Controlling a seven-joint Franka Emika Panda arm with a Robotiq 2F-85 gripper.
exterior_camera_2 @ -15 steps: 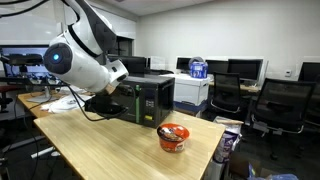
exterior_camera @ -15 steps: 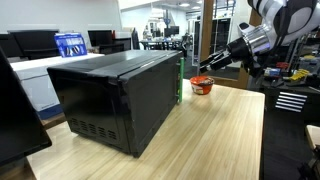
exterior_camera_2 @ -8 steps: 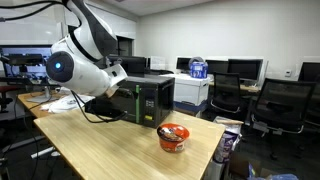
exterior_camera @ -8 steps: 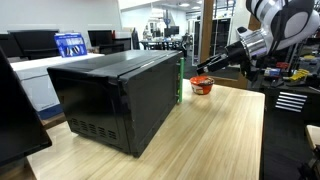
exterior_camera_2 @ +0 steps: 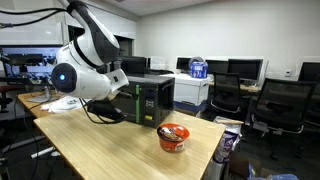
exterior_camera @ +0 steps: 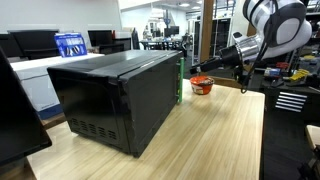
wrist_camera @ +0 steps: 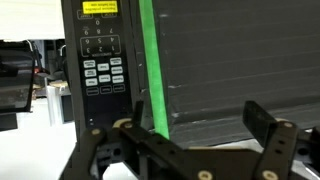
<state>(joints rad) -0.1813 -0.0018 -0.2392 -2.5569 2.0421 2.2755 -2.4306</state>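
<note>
Claw (wrist_camera: 185, 128) released, spread wide, gripping nothing; microwave (wrist_camera: 235, 60) stands just ahead, its front facing the open jaws

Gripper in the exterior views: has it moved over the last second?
Yes. The gripper has come slightly nearer the microwave front, while the red bowl beside it stays put.

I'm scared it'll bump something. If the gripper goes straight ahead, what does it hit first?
Probably the black box-shaped microwave, at the green strip beside its button panel. The open gripper faces it; the gap is hard to judge.
</note>
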